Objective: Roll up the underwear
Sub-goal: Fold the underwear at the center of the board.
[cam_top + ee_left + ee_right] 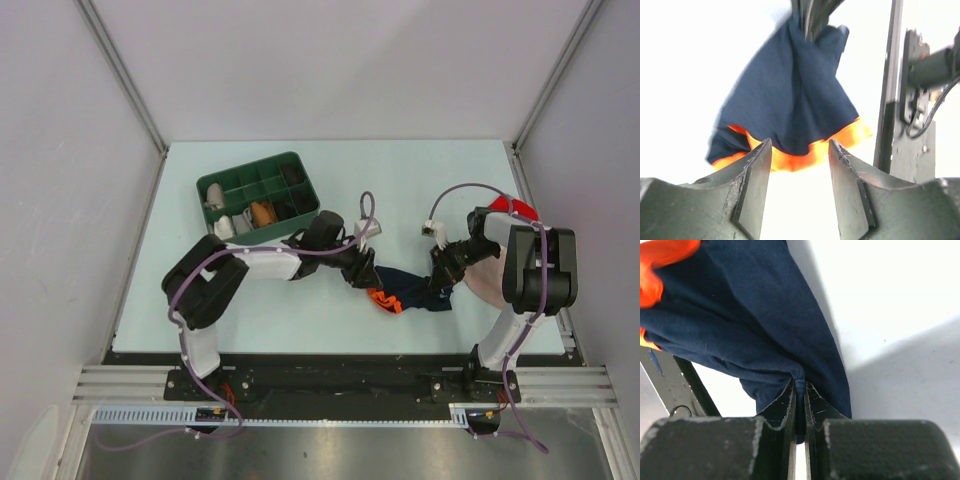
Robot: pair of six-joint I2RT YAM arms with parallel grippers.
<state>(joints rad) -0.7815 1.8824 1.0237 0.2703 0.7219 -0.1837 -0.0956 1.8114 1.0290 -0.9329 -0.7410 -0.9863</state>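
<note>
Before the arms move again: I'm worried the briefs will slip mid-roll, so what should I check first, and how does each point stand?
1. Right gripper clamped on the underwear: ok, navy fabric is pinched between its shut jaws.
2. Left gripper free of fabric: ok, jaws apart, nothing between them.
3. Orange hem facing the left gripper: ok, it lies just beyond the fingertips.
4. Underwear flat for rolling: not ok, it is bunched and drawn toward the right gripper.
5. Underwear clear of the pink cloth: cannot tell, the right arm hides the gap.
</note>
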